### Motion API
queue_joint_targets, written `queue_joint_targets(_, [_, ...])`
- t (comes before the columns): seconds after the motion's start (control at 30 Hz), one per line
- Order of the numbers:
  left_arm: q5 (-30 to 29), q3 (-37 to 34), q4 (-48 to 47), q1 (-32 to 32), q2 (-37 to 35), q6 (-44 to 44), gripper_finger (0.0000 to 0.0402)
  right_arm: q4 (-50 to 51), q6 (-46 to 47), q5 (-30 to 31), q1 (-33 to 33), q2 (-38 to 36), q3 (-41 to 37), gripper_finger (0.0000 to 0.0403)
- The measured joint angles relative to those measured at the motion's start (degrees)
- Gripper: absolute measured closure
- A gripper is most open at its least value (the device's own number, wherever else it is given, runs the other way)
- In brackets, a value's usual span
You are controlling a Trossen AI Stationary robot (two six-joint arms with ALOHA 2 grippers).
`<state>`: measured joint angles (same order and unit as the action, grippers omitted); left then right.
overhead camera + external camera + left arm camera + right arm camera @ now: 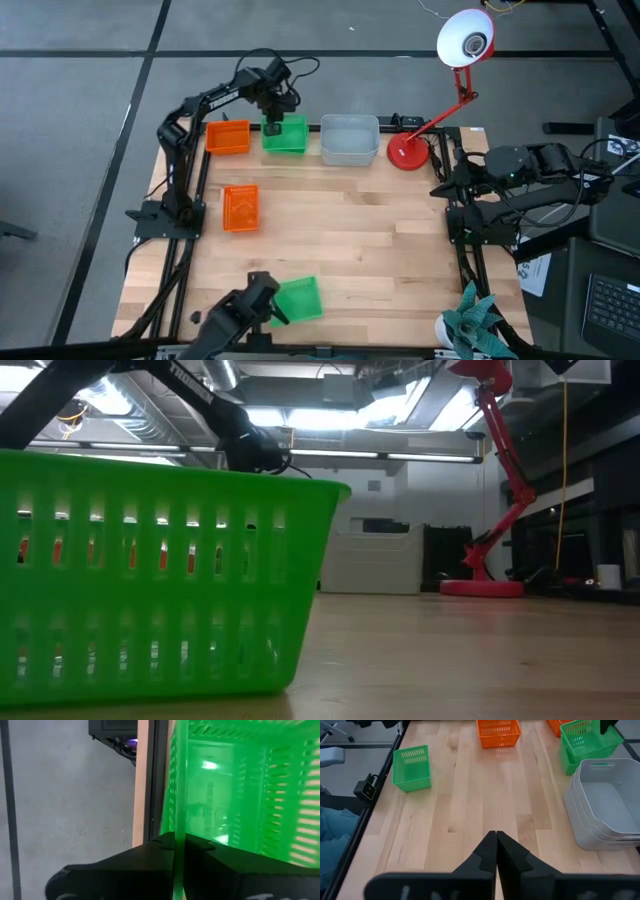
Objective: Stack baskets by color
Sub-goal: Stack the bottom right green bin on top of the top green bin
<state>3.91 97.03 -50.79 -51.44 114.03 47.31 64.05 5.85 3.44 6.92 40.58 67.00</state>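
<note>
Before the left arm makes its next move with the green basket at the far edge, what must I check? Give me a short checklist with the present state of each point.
1. Left gripper shut on the held green basket's wall: ok.
2. Held basket sits over another green one, tilted: not ok yet.
3. Grey-white baskets nested beside it: ok.
4. Orange basket mid-table not on the far orange one: not ok.
5. Near green basket not stacked: not ok.
6. Right gripper shut, empty, clear of baskets: ok.

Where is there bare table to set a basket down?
Open wood runs from the lone orange basket to the right arm's side, and between the near green basket and the grey bins. The far edge is crowded, lamp base included.
</note>
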Motion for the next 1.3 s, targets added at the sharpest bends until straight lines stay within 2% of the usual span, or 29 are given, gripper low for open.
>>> queue_joint_targets(0.37, [-6.4,0.0,1.9,3.2,0.4,1.3,0.0399,0.0,0.0,0.0,0.0,0.0,0.0,0.0396])
queue_joint_targets(0.53, [-6.5,0.0,1.8,5.3,0.4,0.9,0.0384,0.0,-0.2,0.0,0.0,0.0,0.0,0.0396])
queue_joint_targets(0.83, [-11.5,0.0,1.8,6.9,0.4,-0.2,0.0350,0.1,0.0,0.0,0.0,0.0,0.0,0.0396])
queue_joint_targets(1.17, [-12.4,0.0,1.8,9.0,-5.2,-1.5,0.0344,0.4,-0.1,0.0,0.0,0.0,0.0,0.0396])
queue_joint_targets(1.3, [-16.6,0.0,6.6,9.5,-5.0,-3.2,0.0347,0.8,-0.1,0.0,0.0,0.0,0.0,0.0396])
